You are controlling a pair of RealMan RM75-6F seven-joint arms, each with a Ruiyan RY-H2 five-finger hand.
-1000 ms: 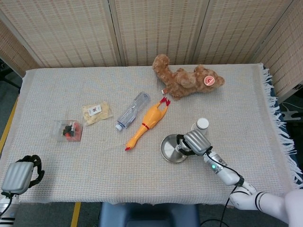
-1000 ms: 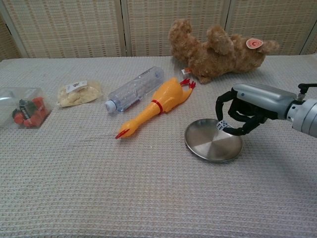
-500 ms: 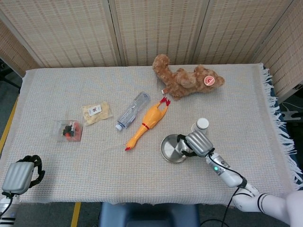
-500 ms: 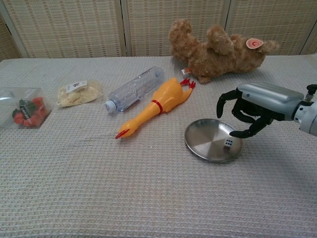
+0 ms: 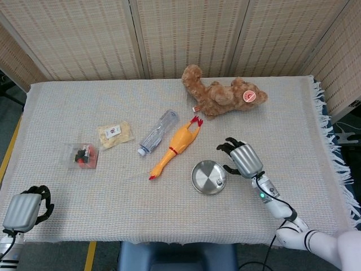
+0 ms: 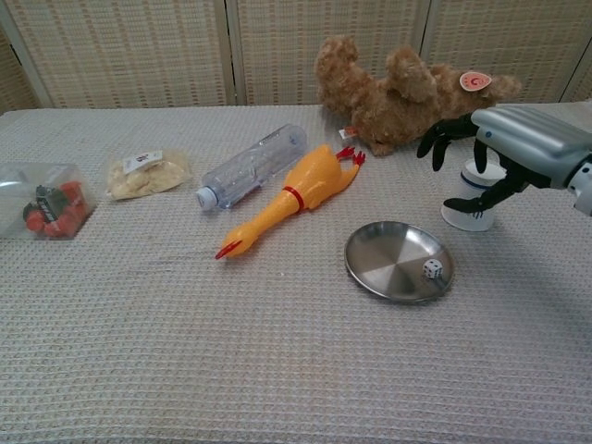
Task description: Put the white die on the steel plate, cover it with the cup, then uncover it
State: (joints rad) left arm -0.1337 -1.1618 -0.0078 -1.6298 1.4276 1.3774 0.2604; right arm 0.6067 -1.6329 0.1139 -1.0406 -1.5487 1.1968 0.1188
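Note:
The white die [image 6: 432, 269] lies on the steel plate [image 6: 384, 254], near its right rim; the head view shows the die [image 5: 219, 182] and plate [image 5: 203, 175] too. A white cup [image 6: 474, 199] stands upside down on the cloth behind and right of the plate. My right hand [image 6: 518, 148] hovers over the cup with fingers spread, holding nothing. In the head view the right hand [image 5: 242, 159] hides the cup. My left hand [image 5: 25, 209] rests at the table's near left corner, holding nothing.
A yellow rubber chicken [image 6: 291, 197] and a clear bottle [image 6: 252, 166] lie left of the plate. A brown teddy bear [image 6: 398, 92] lies behind the cup. A snack bag [image 6: 146, 173] and a clear box [image 6: 42, 199] sit far left.
The right hand let go of the die, which dropped onto the plate. The hand then rose and moved back right, over the cup. The left hand stayed put.

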